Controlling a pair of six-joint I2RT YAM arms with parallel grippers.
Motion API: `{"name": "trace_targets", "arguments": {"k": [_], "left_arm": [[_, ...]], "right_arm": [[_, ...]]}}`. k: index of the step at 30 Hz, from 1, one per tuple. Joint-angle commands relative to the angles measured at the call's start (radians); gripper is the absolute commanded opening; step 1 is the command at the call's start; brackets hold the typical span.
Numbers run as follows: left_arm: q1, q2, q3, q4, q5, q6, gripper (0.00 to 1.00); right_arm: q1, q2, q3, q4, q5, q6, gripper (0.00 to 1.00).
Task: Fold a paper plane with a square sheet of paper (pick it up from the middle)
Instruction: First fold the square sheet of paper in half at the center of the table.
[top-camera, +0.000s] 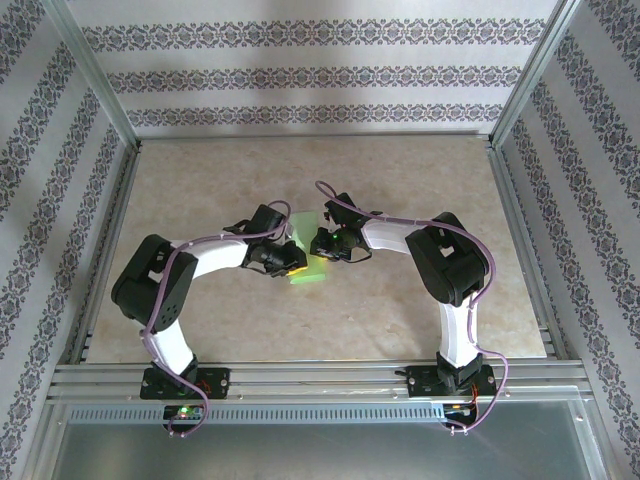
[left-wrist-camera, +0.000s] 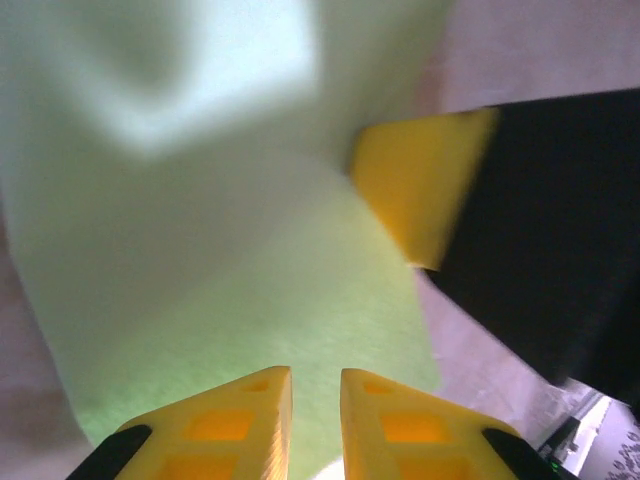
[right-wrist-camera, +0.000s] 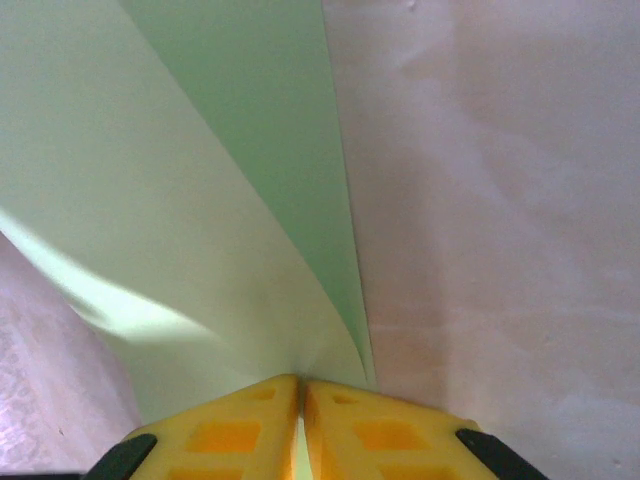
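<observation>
The table (top-camera: 400, 180) is smooth and tan, with stripy walls (top-camera: 300, 70) around it. At the table's middle is one square sheet of paper (top-camera: 308, 276), between my two grippers. My right gripper (right-wrist-camera: 301, 385) pinches it tight. My left gripper (left-wrist-camera: 315, 375) has a small gap; I cannot tell if it holds.

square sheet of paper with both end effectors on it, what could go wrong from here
1. The right end effector pinches the square sheet of paper where it bows upward. Pulling could tear it or set a crooked crease.
2. The left end effector shows a narrow gap between its fingers and its grip is unclear, so the sheet may slip and skew.
3. The two end effectors sit very close together and could bump.
</observation>
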Motion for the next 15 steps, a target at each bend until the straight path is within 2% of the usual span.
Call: {"name": "trace_targets", "arguments": {"k": [1, 6, 15], "left_arm": [[-0.001, 0.022, -0.033, 0.001, -0.011, -0.017, 0.20], [0.015, 0.013, -0.081, -0.021, -0.005, 0.025, 0.20], [0.031, -0.104, -0.194, -0.117, -0.003, 0.106, 0.20]], "right_arm": [[-0.001, 0.104, -0.080, -0.173, 0.137, 0.002, 0.19], [-0.003, 0.104, -0.081, -0.173, 0.137, -0.002, 0.19], [-0.009, 0.107, -0.084, -0.173, 0.140, -0.006, 0.19]]}}
